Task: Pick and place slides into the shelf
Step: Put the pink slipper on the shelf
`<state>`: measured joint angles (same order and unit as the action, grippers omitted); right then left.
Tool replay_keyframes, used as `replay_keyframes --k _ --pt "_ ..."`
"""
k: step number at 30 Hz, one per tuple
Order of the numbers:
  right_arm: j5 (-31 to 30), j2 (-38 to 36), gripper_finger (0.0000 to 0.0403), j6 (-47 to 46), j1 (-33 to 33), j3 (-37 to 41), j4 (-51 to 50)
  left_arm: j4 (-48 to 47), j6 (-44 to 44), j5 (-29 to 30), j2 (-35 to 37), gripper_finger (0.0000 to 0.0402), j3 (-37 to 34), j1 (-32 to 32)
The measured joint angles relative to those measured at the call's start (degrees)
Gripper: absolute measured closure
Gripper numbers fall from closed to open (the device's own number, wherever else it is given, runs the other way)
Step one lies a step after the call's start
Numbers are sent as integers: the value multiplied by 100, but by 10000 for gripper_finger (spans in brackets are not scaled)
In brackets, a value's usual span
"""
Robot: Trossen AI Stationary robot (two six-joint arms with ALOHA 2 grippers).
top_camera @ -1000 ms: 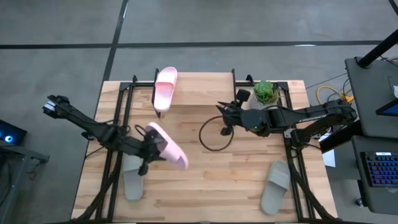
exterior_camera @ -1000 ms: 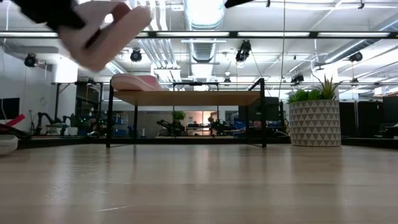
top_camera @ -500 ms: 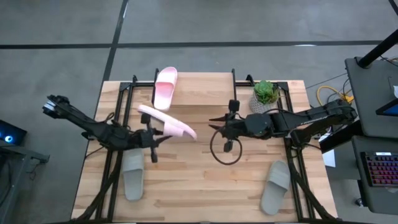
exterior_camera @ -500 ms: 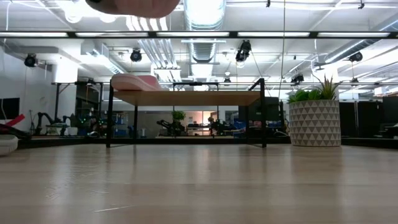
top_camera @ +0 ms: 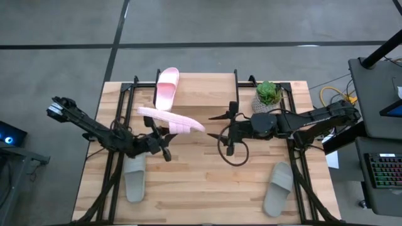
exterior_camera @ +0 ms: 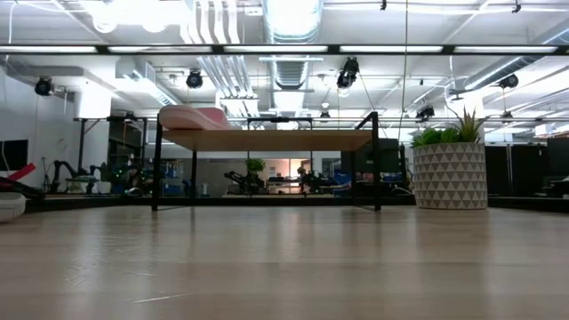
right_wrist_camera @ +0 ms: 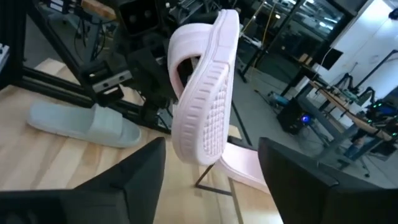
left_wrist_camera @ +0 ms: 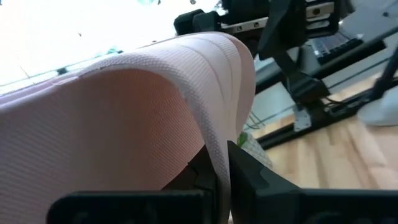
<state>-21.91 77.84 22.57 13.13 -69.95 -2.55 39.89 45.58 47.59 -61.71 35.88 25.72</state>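
My left gripper (top_camera: 162, 139) is shut on a light pink slide (top_camera: 173, 120) and holds it in the air over the table's middle. Its toe end points at my right gripper (top_camera: 212, 125). That gripper stands open just to the slide's right, fingers spread partway and touching nothing. A second pink slide (top_camera: 167, 88) lies on the shelf's (top_camera: 201, 91) plank top at its left end; the low view shows it there too (exterior_camera: 191, 117). Two grey slides (top_camera: 134, 179) (top_camera: 278, 187) rest flat on the table, near left and near right. My left gripper (left_wrist_camera: 217, 177) pinches the pink slide's wide strap (left_wrist_camera: 214, 146), one finger under the strap and one outside it. The slide is lifted clear of the table and turned on edge. Its length runs from the table's left to right.
A potted plant (top_camera: 268, 93) stands to the right of the shelf. Black frame rails (top_camera: 119, 163) run along both sides of the tabletop. A dark cable loop (top_camera: 233, 150) hangs under my right arm.
My left gripper has lifted the pink slide and carried it toward the far edge, up out of the low view. The slide has turned from flat onto its edge. My right gripper has moved left and slightly toward the near edge, toward the slide, and has opened partway.
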Motion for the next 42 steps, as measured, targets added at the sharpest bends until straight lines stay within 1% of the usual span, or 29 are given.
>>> replay_keyframes --k 3,6,10,19,22,27,30,32,34,39,42 --pt "0 0 150 47 0 0 6 541 387 -7 -276 401 0 -8" --pt "-2 0 151 80 0 0 68 1096 573 -47 -524 402 0 -47" --pt "-6 0 156 185 0 0 153 1538 774 -95 -822 402 67 -74" --pt "4 4 165 183 0 0 155 1567 716 -559 -1106 402 323 -148" --pt "10 4 170 161 2 0 175 1604 478 -832 -1140 401 362 -209" --pt "2 7 184 146 0 0 210 1579 382 -896 -1137 401 360 -305" --pt "-7 9 206 146 0 0 236 1546 200 -970 -1165 401 350 -356" --pt "-4 9 231 146 0 2 300 1518 126 -1025 -1165 401 350 -372" --pt "2 9 265 148 0 2 312 1512 124 -1047 -1165 401 350 -386" --pt "-79 4 370 160 -7 2 273 1469 123 -1043 -1159 401 330 -389" --pt "-155 4 374 164 -5 2 268 1459 125 -1045 -1157 401 317 -391"
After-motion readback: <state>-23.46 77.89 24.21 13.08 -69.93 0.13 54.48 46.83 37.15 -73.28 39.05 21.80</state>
